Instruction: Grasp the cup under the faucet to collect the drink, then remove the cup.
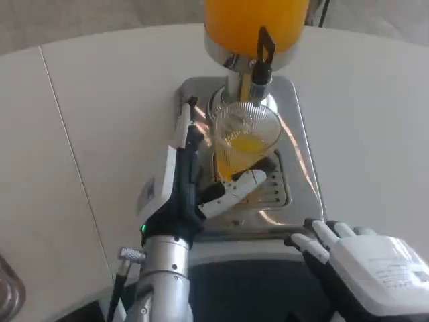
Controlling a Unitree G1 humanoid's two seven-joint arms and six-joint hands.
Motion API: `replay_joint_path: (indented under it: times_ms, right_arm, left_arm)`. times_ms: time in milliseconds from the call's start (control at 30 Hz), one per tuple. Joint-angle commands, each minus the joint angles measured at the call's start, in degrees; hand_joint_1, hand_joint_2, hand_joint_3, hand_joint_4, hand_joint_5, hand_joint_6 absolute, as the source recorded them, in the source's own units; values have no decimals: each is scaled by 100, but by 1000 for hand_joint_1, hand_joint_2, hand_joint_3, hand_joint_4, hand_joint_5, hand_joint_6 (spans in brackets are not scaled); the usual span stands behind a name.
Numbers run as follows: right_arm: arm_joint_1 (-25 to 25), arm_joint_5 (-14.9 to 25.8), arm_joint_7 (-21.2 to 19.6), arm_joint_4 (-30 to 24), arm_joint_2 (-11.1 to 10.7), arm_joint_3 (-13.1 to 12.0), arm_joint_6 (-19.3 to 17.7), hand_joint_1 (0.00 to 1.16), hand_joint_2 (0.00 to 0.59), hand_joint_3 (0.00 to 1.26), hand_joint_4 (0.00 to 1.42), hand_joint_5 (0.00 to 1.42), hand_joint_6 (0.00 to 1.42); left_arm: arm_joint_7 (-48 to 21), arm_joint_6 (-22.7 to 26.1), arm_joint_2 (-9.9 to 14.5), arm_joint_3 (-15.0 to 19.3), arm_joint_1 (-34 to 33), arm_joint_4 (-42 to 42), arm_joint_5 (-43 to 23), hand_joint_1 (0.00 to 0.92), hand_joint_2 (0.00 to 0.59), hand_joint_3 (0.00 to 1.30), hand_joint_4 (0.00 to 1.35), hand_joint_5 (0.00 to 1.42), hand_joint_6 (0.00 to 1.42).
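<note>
Clear cup (244, 137) under faucet (260, 67), left hand (201, 178) open around it; right hand (355, 258) holds nothing.

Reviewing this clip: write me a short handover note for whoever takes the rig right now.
Left hand is open around the clear ribbed plastic cup, which is under the black faucet of the orange juice dispenser.
Right hand waits, holding nothing, at the front edge of the silver drip tray.
Done: cup in place, some orange juice already in it.
Left: finish collecting, then take the cup away from the dispenser.
</note>
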Motion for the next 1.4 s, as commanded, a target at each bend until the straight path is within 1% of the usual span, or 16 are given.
replay_joint_path:
  times_ms: [33,167,333,600,733,867,1033,1133,1300,1400]
  right_arm:
    - [129,-96,-13,-81,667,26,98,674,444,144,0,0,0]
    - [106,-113,13,-81,686,47,164,674,443,145,0,0,0]
    - [122,-106,49,-81,693,67,209,677,438,146,0,0,0]
    - [44,-65,144,-81,655,-8,294,678,426,155,0,0,0]
    - [92,130,149,-81,565,-150,293,677,425,155,0,0,0]
    - [72,275,217,-81,540,-250,276,679,428,156,0,0,0]
    - [-61,326,411,-81,550,-305,328,684,427,159,0,0,0]
    - [-84,370,433,-81,527,-374,343,688,427,162,0,0,0]
    - [-70,490,432,-81,488,-525,348,697,428,165,0,0,0]
    - [-81,624,425,-81,441,-673,361,717,436,176,0,0,0]
  left_arm:
    - [190,-106,-11,-125,-193,223,142,457,60,0,0,215,285]
    - [369,-15,-53,-187,-300,344,269,466,65,0,0,237,303]
    - [589,213,-150,-251,-473,541,445,464,63,0,0,246,317]
    - [760,353,-231,-336,-674,859,514,463,58,0,0,257,320]
    - [827,431,-279,-353,-793,1035,504,463,58,0,0,264,321]
    - [893,487,-332,-354,-908,1209,476,458,55,0,0,277,327]
    - [990,540,-419,-358,-1129,1488,460,447,58,0,0,291,342]
    - [1049,557,-451,-350,-1232,1633,442,446,58,0,0,295,343]
    - [1157,607,-526,-365,-1384,1860,447,444,58,0,0,321,363]
    - [1235,684,-574,-406,-1472,1990,478,443,58,0,0,333,375]
